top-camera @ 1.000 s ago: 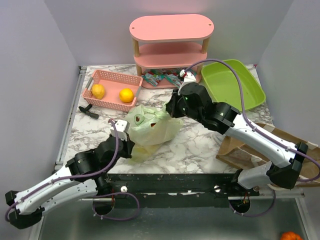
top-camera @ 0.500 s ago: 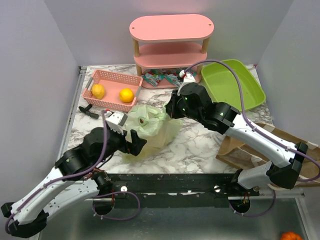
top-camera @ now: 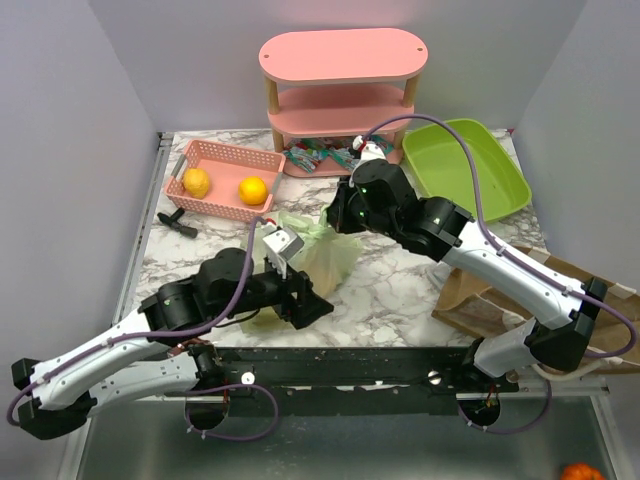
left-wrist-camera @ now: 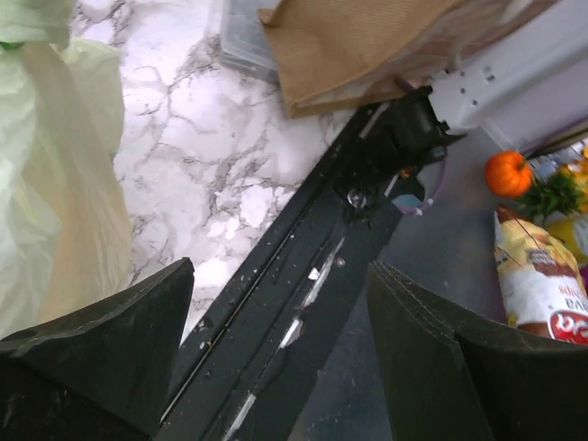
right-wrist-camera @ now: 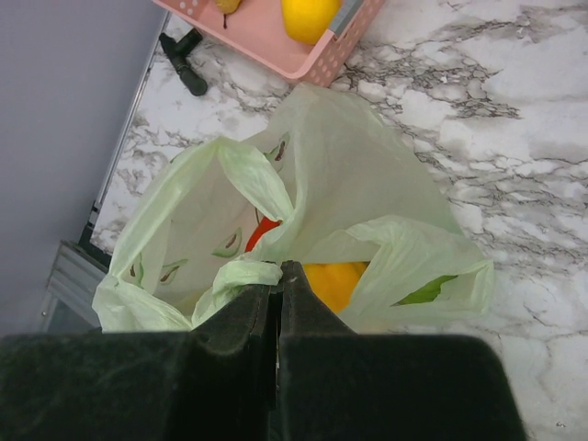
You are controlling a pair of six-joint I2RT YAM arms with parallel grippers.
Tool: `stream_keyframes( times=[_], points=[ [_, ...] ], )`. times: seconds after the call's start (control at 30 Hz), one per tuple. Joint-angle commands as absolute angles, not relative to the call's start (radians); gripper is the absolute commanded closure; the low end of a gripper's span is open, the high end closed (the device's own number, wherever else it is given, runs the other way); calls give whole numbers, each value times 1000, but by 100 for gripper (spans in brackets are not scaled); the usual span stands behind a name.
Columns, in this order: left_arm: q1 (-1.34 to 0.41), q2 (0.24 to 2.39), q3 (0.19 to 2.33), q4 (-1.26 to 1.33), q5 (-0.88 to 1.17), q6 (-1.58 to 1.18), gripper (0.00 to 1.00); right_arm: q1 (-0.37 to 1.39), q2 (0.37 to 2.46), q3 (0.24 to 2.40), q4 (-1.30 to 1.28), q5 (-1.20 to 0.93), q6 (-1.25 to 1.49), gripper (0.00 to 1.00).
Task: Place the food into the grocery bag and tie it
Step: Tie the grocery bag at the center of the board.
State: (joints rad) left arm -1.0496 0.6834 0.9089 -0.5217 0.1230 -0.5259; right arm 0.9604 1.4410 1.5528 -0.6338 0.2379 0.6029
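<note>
Pinching a fold of the rim, my right gripper [right-wrist-camera: 278, 276] holds the grocery bag [right-wrist-camera: 358, 184] with its jaws shut tight on the thin plastic. The bag's mouth gapes just beyond the fingertips. Past those jaws I can see part of the load. An orange bell pepper [right-wrist-camera: 333, 280] lies directly ahead of the tips, and a red fruit [right-wrist-camera: 262, 234] shows a little further ahead and to their left. A sliver of leafy green [right-wrist-camera: 427, 290] shows off to their right, under the film. Bananas, if any are in there, are hidden from me.

My left gripper [left-wrist-camera: 280, 276] hangs with its jaws wide and nothing between them. The bag's pale side sits just beside the finger on the left of the wrist view; whether the two touch I cannot tell.

As I judge it, the filling is well along but not finished. The teal-and-red snack packets [top-camera: 318, 157] lie beyond the right jaws, on the pink shelf's bottom tier and outside the bag. Two yellow fruits [top-camera: 197, 182] sit in the pink basket [top-camera: 228, 152], well beyond the left jaws; whether they belong to the load I cannot tell. The tie has not begun: the handles are loose, the mouth is open, and only one side of the rim is in a grip.
</note>
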Motion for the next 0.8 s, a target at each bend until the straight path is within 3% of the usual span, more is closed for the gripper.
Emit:
stream_keyframes(
  times=[0.0, 0.4, 0.77],
  points=[
    [-1091, 745, 926, -437, -60, -584, 24, 959, 1437, 1585, -668, 243, 610, 99],
    [-1114, 796, 917, -452, -531, -581, 28, 959, 1417, 1553, -661, 211, 620, 99],
    [-1114, 796, 814, -187, -598, -368, 36, 959, 1420, 1547, -652, 190, 623, 99]
  ],
)
